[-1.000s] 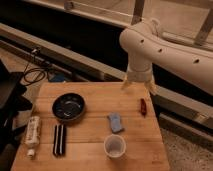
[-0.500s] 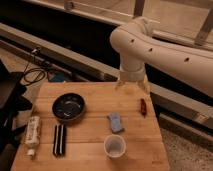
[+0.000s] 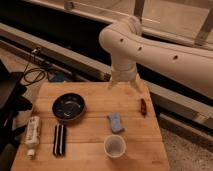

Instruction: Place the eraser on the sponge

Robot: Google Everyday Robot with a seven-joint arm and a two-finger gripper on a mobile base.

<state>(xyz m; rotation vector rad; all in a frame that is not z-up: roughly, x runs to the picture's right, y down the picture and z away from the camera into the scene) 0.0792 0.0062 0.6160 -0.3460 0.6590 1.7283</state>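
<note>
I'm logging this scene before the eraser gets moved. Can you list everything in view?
table: one, light wood, centre of view
bowl: one, black, table's left-centre
tube: one, white, lying along the left edge
eraser: one, black with a pale stripe, front left, beside the tube
sponge: one, blue-grey, right of centre
cup: one, clear, front, just in front of the sponge
small thing: one, dark red, right edge
cable: one, black, floor beyond the left corner
arm: one, white, reaching in from the right
hand: one, pale, open and empty, over the far edge
</note>
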